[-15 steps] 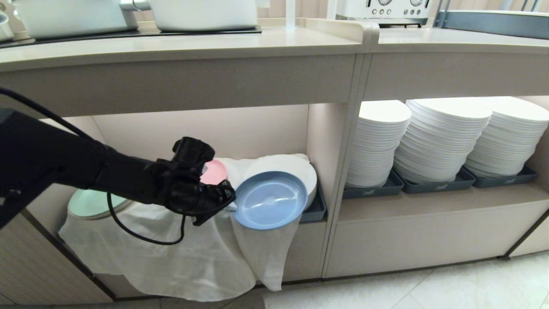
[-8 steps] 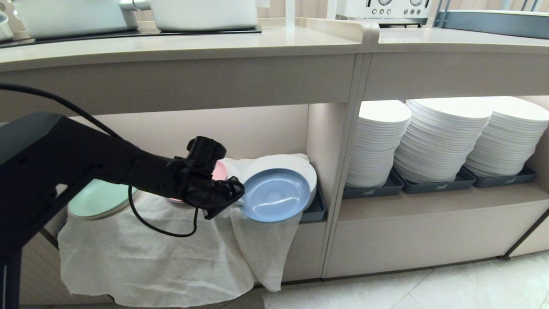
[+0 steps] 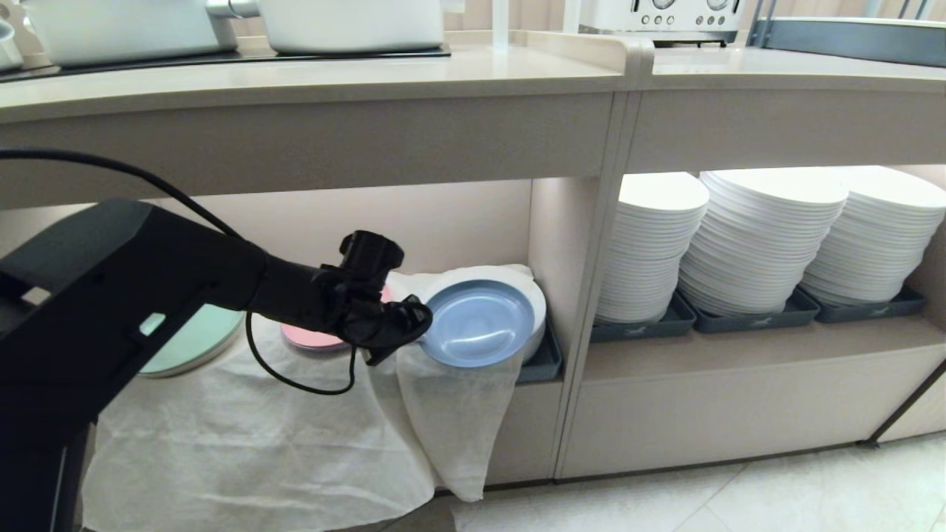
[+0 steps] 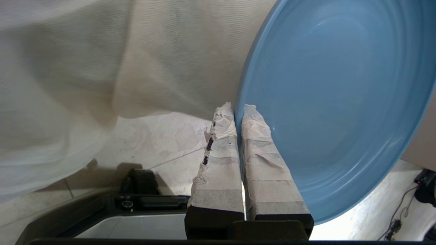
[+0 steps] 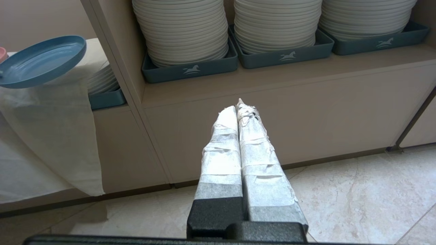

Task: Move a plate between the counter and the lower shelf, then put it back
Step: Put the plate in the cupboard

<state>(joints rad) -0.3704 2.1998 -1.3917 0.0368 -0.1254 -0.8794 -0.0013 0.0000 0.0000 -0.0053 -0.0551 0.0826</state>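
My left gripper (image 3: 414, 325) is shut on the left rim of the light-blue plate (image 3: 479, 323). It holds the plate slightly tilted at the mouth of the lower shelf (image 3: 414, 222), above the draped white cloth (image 3: 259, 436) and a covered white stack at the shelf's right end. In the left wrist view the taped fingers (image 4: 218, 153) pinch the plate (image 4: 333, 102) edge, gripper (image 4: 235, 107). The counter (image 3: 310, 77) runs above. My right gripper (image 5: 237, 105) hangs shut and empty low over the floor, facing the cabinet front; the plate (image 5: 41, 61) shows far off to its side.
A mint-green plate (image 3: 196, 340) and a pink plate (image 3: 314, 338) lie on the cloth behind my left arm. A dark grey tray (image 3: 543, 362) sits under the covered stack. Beyond a vertical divider (image 3: 584, 295) stand tall white plate stacks (image 3: 761, 236). White pots (image 3: 347, 22) sit on the counter.
My left arm has reached farther right and deeper towards the shelf, carrying the plate up and inward. The plate is still tilted much as before.
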